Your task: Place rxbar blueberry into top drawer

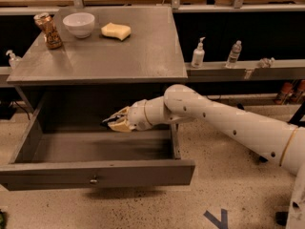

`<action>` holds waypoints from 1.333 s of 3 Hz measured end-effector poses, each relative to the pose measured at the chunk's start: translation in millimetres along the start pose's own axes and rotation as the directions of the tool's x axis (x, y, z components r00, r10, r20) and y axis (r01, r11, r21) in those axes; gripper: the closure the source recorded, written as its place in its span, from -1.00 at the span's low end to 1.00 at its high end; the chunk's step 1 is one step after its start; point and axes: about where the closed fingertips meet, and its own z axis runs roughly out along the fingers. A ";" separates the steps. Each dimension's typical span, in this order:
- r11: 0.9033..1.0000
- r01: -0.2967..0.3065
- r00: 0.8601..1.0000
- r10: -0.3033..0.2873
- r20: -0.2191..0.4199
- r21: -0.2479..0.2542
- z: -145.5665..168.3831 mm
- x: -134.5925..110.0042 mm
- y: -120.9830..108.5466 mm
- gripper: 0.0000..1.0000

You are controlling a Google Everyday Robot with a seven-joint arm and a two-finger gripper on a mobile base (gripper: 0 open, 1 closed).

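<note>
The top drawer (95, 173) is pulled wide open under the grey table, with a small round lock at the centre of its front panel. Its floor (86, 147) shows bare. My gripper (113, 123) reaches in from the right and hangs over the right middle of the drawer, just above the floor. Its tan fingers (122, 126) close around a thin dark thing, the rxbar blueberry (106, 122), of which only a dark sliver shows at the tips.
On the table top (119, 56) stand a can (48, 30), a white bowl (79, 24) and a yellow sponge (116, 30). Bottles (198, 54) stand on a ledge to the right. My white arm (228, 128) crosses the drawer's right wall.
</note>
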 end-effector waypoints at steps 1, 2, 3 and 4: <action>0.999 -0.029 1.000 0.029 0.010 -0.016 1.7 15.2 1.5 0.98; 0.999 -0.034 0.999 0.034 0.011 -0.019 2.3 18.0 1.6 0.96; 0.999 -0.036 0.999 0.036 0.011 -0.020 2.7 20.0 2.2 0.62; 0.999 -0.035 0.999 0.036 0.012 -0.024 4.3 19.8 3.4 0.15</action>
